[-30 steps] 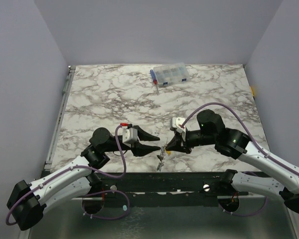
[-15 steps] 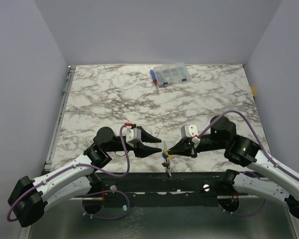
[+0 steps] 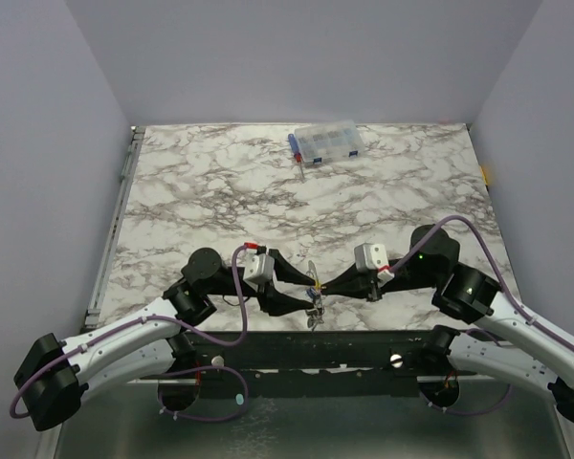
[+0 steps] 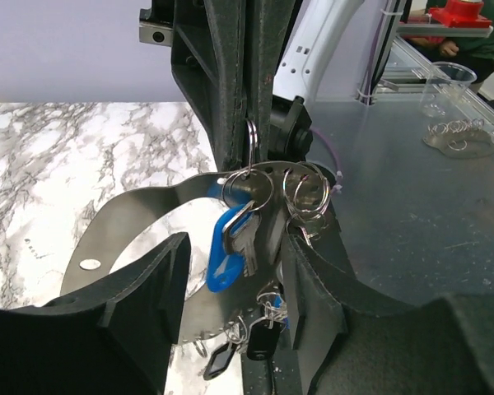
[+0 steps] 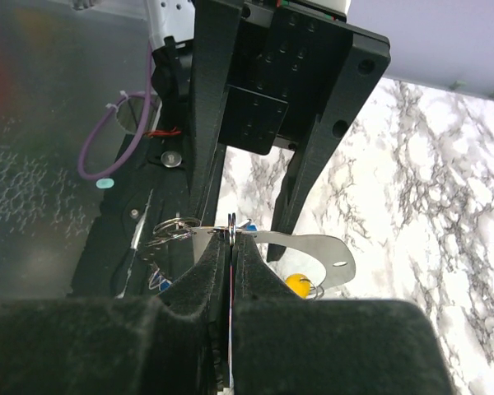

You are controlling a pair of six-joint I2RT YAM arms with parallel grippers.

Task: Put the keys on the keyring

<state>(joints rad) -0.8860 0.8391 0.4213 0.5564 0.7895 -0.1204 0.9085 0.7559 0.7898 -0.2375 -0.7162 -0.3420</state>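
1. Keys point(image 4: 229, 257) are hanging in a small bunch under the keyring point(image 4: 252, 148). The bunch is up in the air over the near edge of the table point(image 3: 220, 201), right between the two grippers.
2. Half a second ago the left gripper point(image 3: 301, 293) was waiting beside the bunch with a gap. Now it is reaching in, and its two fingers are sitting on either side of the keys.
3. The right gripper point(image 5: 230, 248) has risen a little, holding the bunch up.
4. I think this means the left one is getting ready to grab part of the bunch. Then a key can be slid onto the ring.
5. The left gripper's fingers are spread wide apart and are holding nothing. A flat silver piece point(image 4: 132, 222) is curving past them. I cannot tell if it is touching them.
6. The right gripper's fingers are pressed tight together. They are pinching the thin wire of the keyring.
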